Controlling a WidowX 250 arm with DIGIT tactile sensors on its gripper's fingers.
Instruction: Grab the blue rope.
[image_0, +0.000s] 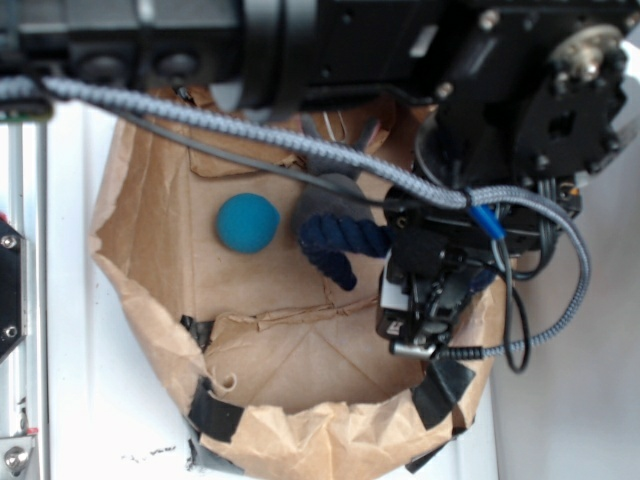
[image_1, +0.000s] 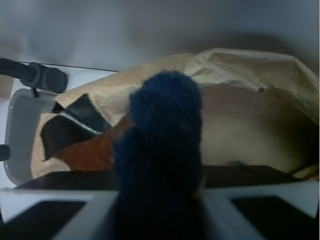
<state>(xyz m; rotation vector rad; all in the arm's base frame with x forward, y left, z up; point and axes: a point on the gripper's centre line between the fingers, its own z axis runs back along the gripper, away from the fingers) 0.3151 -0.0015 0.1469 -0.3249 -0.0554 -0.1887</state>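
The blue rope (image_1: 160, 160) fills the wrist view, rising between the gripper's (image_1: 160, 220) two pale fingers (image_1: 75, 220), which pinch it. Only the exterior view shows its free end (image_0: 335, 245) curling left, inside the brown paper bag (image_0: 150, 300). The bag also holds a teal ball (image_0: 247, 222), left of the rope.

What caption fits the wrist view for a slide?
Blue rope rising from between the gripper fingers, brown paper bag behind.
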